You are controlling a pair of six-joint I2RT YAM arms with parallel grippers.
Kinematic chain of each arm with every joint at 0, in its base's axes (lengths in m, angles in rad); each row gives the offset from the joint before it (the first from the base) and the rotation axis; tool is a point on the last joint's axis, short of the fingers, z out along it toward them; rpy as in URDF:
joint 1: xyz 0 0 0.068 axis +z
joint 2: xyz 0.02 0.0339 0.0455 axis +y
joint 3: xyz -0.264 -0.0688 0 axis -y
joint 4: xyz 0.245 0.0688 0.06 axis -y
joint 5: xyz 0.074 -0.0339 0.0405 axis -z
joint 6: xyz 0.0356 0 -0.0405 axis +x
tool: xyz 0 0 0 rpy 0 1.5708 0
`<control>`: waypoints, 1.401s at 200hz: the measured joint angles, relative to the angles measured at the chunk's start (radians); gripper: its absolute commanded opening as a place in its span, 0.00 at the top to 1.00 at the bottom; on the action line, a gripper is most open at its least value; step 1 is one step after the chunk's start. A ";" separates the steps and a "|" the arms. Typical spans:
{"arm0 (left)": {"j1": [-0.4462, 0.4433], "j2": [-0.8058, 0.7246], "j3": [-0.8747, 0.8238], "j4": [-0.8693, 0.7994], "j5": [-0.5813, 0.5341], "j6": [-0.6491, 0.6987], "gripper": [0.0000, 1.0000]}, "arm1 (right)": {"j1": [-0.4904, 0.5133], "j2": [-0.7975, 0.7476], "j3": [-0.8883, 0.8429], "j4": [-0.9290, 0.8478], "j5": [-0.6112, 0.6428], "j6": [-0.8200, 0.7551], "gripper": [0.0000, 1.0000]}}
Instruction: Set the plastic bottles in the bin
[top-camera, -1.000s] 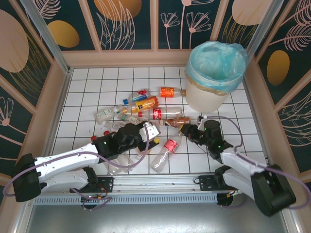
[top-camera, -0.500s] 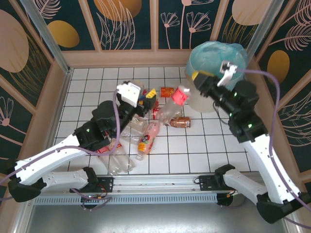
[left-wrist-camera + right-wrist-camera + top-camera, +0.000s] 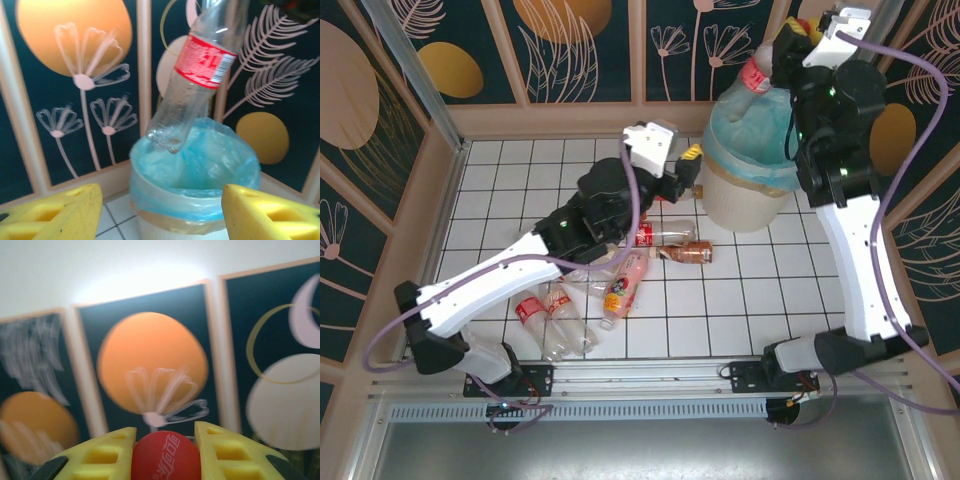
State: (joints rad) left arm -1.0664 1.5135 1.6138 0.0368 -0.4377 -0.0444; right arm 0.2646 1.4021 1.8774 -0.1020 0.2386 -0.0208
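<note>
A clear bottle with a red label [image 3: 756,76] hangs tilted over the bin [image 3: 752,195], a cream-white tub lined with a light-blue bag. My right gripper [image 3: 790,45] is high above the bin's rim, shut on the bottle's red cap [image 3: 166,459] between its yellow fingers [image 3: 227,452]. In the left wrist view the same bottle [image 3: 195,80] dangles base-down over the bin's mouth [image 3: 195,195]. My left gripper [image 3: 682,170] is open just left of the bin, empty. Several bottles lie on the tiles: a pink one [image 3: 623,283], a brown one [image 3: 690,252], clear ones [image 3: 552,318].
White tiled floor [image 3: 720,310] is walled in by dark floral panels on three sides. The bin stands in the far right corner. My left arm [image 3: 520,265] stretches diagonally over the bottle pile, hiding part of it. Open tiles lie at the right front.
My right arm has lifted the red-labelled bottle from the floor up over the bin. My left arm has swung away from the pile and reached toward the bin, gripper empty.
</note>
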 measured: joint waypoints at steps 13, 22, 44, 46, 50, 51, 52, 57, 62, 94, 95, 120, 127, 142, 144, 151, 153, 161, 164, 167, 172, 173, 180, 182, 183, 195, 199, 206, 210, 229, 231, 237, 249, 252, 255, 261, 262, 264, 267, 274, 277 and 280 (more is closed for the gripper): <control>0.000 0.043 0.029 -0.016 0.036 -0.025 0.35 | -0.045 0.043 -0.002 0.000 0.024 -0.024 1.00; 0.000 0.067 0.042 -0.025 0.059 -0.042 0.35 | -0.071 0.068 -0.014 0.002 0.030 -0.034 1.00; 0.000 0.103 0.051 -0.045 0.099 -0.081 0.34 | -0.107 0.093 -0.076 0.003 0.026 -0.049 1.00; 0.000 0.105 0.051 -0.046 0.101 -0.085 0.34 | -0.109 0.093 -0.084 0.004 0.024 -0.049 1.00; 0.000 0.109 0.051 -0.049 0.106 -0.092 0.34 | -0.113 0.094 -0.100 0.008 0.021 -0.050 1.00; 0.000 0.111 0.051 -0.050 0.107 -0.093 0.33 | -0.113 0.094 -0.108 0.013 0.018 -0.051 1.00; 0.000 0.111 0.051 -0.050 0.109 -0.094 0.33 | -0.114 0.094 -0.111 0.015 0.017 -0.051 1.00; 0.000 0.115 0.051 -0.053 0.115 -0.101 0.33 | -0.116 0.093 -0.139 0.025 0.010 -0.052 1.00; 0.000 0.118 0.050 -0.058 0.118 -0.110 0.33 | -0.118 0.090 -0.171 0.043 -0.001 -0.053 1.00; 0.000 0.118 0.026 -0.063 0.125 -0.150 0.31 | -0.119 0.074 -0.390 0.151 -0.082 -0.053 1.00; 0.000 0.118 0.025 -0.063 0.125 -0.151 0.31 | -0.119 0.074 -0.394 0.152 -0.084 -0.052 1.00; 0.000 0.110 -0.038 -0.063 0.122 -0.173 0.30 | -0.129 0.074 -0.475 0.161 -0.151 -0.052 1.00; 0.000 0.107 -0.056 -0.063 0.119 -0.179 0.30 | -0.132 0.075 -0.481 0.161 -0.164 -0.053 1.00; 0.000 0.100 -0.095 -0.064 0.112 -0.188 0.30 | -0.135 0.077 -0.482 0.169 -0.191 -0.061 1.00; 0.000 0.098 -0.101 -0.064 0.111 -0.190 0.30 | -0.135 0.078 -0.482 0.170 -0.193 -0.064 1.00; 0.000 0.093 -0.119 -0.064 0.108 -0.195 0.29 | -0.137 0.079 -0.483 0.174 -0.206 -0.076 0.99; 0.000 0.090 -0.125 -0.064 0.107 -0.195 0.29 | -0.138 0.080 -0.483 0.175 -0.209 -0.078 0.98; 0.000 0.083 -0.141 -0.064 0.103 -0.198 0.29 | -0.138 0.082 -0.486 0.179 -0.221 -0.089 0.96; 0.000 0.079 -0.147 -0.064 0.100 -0.198 0.29 | -0.138 0.084 -0.487 0.180 -0.224 -0.095 0.95; 0.000 0.076 -0.152 -0.064 0.097 -0.200 0.28 | -0.138 0.085 -0.488 0.180 -0.229 -0.100 0.94; 0.000 0.071 -0.160 -0.064 0.092 -0.201 0.28 | -0.138 0.088 -0.490 0.181 -0.235 -0.107 0.94; 0.000 0.070 -0.161 -0.064 0.090 -0.201 0.28 | -0.138 0.089 -0.490 0.181 -0.238 -0.109 0.94; 0.000 0.063 -0.169 -0.063 0.083 -0.202 0.27 | -0.138 0.096 -0.493 0.180 -0.249 -0.121 0.93; 0.000 0.061 -0.171 -0.064 0.081 -0.203 0.27 | -0.138 0.097 -0.493 0.180 -0.252 -0.124 0.93; 0.000 0.060 -0.171 -0.064 0.079 -0.203 0.27 | -0.138 0.099 -0.494 0.178 -0.255 -0.126 0.93; 0.000 0.048 -0.182 -0.063 0.059 -0.205 0.27 | -0.138 0.114 -0.494 0.172 -0.275 -0.141 0.90; 0.000 0.045 -0.184 -0.063 0.055 -0.205 0.26 | -0.138 0.120 -0.494 0.169 -0.281 -0.148 0.89; 0.000 0.039 -0.190 -0.063 0.043 -0.205 0.26 | -0.138 0.130 -0.494 0.163 -0.292 -0.158 0.87; 0.000 0.035 -0.192 -0.063 0.037 -0.205 0.26 | -0.138 0.134 -0.494 0.158 -0.294 -0.163 0.87; 0.000 0.022 -0.204 -0.063 0.016 -0.205 0.26 | -0.139 0.153 -0.494 0.143 -0.312 -0.184 0.71; 0.000 0.022 -0.204 -0.063 0.014 -0.205 0.26 | -0.139 0.154 -0.494 0.142 -0.313 -0.185 0.66; 0.000 0.020 -0.205 -0.063 0.009 -0.205 0.26 | -0.139 0.158 -0.494 0.138 -0.317 -0.187 0.50; 0.000 0.016 -0.207 -0.063 0.002 -0.205 0.25 | -0.138 0.163 -0.493 0.127 -0.321 -0.192 0.42; 0.000 0.015 -0.208 -0.063 0.001 -0.205 0.25 | -0.139 0.163 -0.493 0.124 -0.323 -0.195 0.42; 0.000 0.014 -0.208 -0.063 -0.002 -0.205 0.25 | -0.139 0.163 -0.493 0.120 -0.323 -0.195 0.41; 0.000 0.012 -0.210 -0.063 -0.006 -0.205 0.25 | -0.139 0.163 -0.493 0.116 -0.326 -0.195 0.39; 0.000 0.011 -0.210 -0.063 -0.007 -0.205 0.25 | -0.139 0.163 -0.493 0.114 -0.326 -0.195 0.39; 0.000 0.011 -0.211 -0.063 -0.009 -0.205 0.25 | -0.139 0.163 -0.492 0.113 -0.327 -0.195 0.38; 0.000 0.009 -0.212 -0.063 -0.012 -0.205 0.25 | -0.139 0.163 -0.492 0.112 -0.327 -0.194 0.38; 0.000 0.007 -0.212 -0.063 -0.018 -0.205 0.25 | -0.139 0.163 -0.492 0.109 -0.331 -0.193 0.38; 0.000 0.007 -0.213 -0.063 -0.019 -0.205 0.24 | -0.139 0.163 -0.492 0.109 -0.332 -0.193 0.38; 0.000 0.005 -0.214 -0.063 -0.021 -0.204 0.24 | -0.139 0.163 -0.492 0.109 -0.333 -0.191 0.38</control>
State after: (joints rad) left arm -1.0664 1.5188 1.4002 -0.0261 -0.4591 -0.2489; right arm 0.1257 1.5654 1.3857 0.0067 -0.0940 -0.2115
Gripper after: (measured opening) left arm 0.753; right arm 0.620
